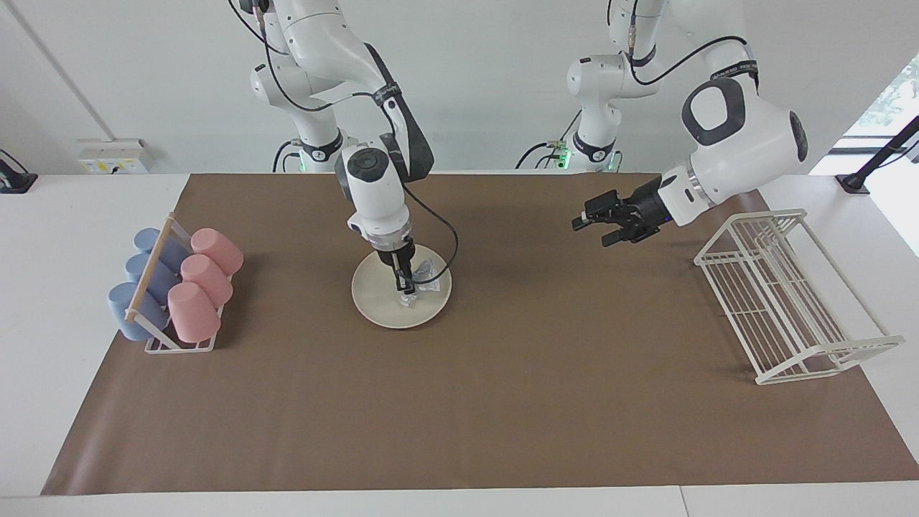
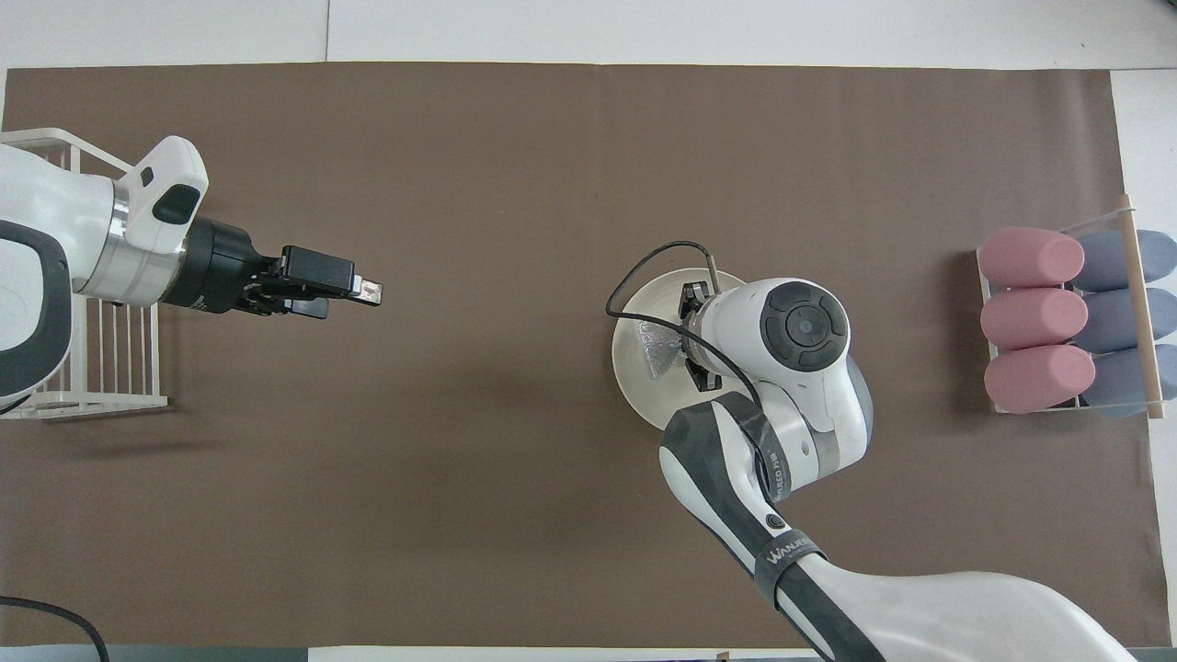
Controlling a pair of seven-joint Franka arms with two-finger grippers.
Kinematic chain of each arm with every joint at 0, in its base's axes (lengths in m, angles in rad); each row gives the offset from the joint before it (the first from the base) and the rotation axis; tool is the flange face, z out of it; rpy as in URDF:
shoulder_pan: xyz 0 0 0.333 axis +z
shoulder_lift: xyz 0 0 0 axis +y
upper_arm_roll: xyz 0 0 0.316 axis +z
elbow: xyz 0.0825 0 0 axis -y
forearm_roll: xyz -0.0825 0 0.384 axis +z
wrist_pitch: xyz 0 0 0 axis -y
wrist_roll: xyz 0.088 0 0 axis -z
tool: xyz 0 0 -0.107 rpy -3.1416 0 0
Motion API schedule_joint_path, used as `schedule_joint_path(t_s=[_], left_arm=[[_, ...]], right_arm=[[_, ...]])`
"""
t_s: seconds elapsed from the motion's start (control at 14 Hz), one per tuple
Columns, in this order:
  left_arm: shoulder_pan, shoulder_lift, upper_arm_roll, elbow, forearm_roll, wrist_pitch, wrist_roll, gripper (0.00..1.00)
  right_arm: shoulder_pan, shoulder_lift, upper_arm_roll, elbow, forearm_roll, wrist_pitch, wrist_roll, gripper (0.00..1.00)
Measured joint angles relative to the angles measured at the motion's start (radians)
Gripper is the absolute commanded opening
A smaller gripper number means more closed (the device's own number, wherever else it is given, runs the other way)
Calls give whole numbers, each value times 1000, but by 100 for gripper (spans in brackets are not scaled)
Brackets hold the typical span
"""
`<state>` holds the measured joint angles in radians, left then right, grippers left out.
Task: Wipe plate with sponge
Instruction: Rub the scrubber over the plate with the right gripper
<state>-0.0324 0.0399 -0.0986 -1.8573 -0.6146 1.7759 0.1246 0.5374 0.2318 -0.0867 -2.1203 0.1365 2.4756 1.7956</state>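
Observation:
The cream-white plate (image 1: 373, 305) lies on the brown mat near the middle, toward the right arm's end. My right gripper (image 1: 406, 293) points straight down onto it, shut on the silvery, wrinkly sponge (image 1: 426, 273), which presses against the plate's surface. In the overhead view the right wrist covers much of the plate (image 2: 634, 391), and the sponge (image 2: 658, 348) sticks out from under it. My left gripper (image 1: 593, 231) hangs open with nothing in it, over the mat between the plate and the wire rack. The overhead view also shows the left gripper (image 2: 352, 301).
A rack of pink and blue cups (image 1: 176, 287) stands at the right arm's end of the mat (image 1: 502, 402). A white wire dish rack (image 1: 782, 294) stands at the left arm's end, close to the left gripper.

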Motion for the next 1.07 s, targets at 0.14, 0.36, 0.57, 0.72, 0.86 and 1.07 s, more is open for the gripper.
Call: schedule_joint_path(t_s=[0.14, 0.36, 0.57, 0.72, 0.86, 1.07], left_arm=[[17, -15, 1, 21, 119, -25, -1, 100], [31, -21, 3, 50, 282, -52, -3, 100], [52, -27, 3, 56, 363, -57, -4, 100], [61, -30, 4, 57, 379, -57, -4, 100], [69, -30, 4, 57, 381, -57, -4, 100], [74, -31, 4, 57, 381, -57, -13, 100]], right_arm=[[3, 4, 0, 0, 2, 0, 0, 0], [4, 7, 0, -3, 2, 0, -23, 0], [-20, 6, -1, -10, 4, -1, -124, 0], [-60, 5, -2, -15, 5, -11, -235, 0], [-121, 0, -3, -17, 6, -43, -355, 0], [-158, -1, -2, -22, 14, -60, -423, 0]])
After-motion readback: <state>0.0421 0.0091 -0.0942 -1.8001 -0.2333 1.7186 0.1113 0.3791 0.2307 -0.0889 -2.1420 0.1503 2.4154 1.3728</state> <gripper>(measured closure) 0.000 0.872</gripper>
